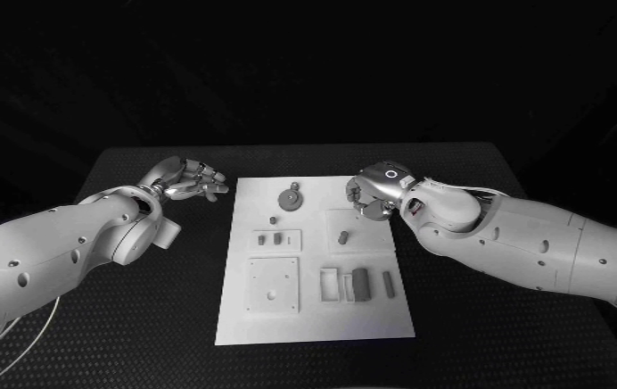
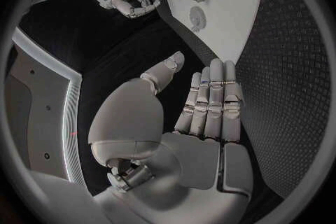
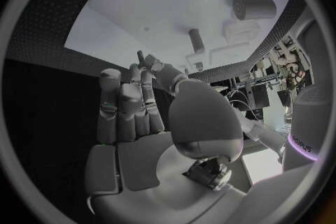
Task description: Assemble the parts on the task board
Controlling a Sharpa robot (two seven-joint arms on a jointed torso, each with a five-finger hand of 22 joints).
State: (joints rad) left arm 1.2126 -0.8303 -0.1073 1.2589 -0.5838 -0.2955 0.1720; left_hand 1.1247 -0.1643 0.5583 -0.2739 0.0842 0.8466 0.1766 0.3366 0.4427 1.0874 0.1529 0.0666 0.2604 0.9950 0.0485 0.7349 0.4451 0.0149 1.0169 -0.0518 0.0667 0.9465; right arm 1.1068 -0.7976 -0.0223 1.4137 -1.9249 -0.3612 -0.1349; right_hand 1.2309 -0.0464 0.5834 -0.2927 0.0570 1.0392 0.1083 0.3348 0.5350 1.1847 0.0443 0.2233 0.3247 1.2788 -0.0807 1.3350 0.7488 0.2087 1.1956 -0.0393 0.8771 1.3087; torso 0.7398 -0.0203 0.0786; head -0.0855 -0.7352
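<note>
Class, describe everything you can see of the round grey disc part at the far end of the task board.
The round grey disc part lies flat on the white task board near its far edge, a small tab sticking out on its far side. It looks matte, and darker than the board. Neither hand touches it; it lies between them.

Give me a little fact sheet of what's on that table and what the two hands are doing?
surface: black table
board: white task board in the middle of the table
parts: small grey pieces on the board, among them a round disc near the far edge and a dark block near the front
left hand: beside the board's far left corner, fingers apart, holding nothing
right hand: over the board's far right part, holding a small dark peg between thumb and finger
</note>
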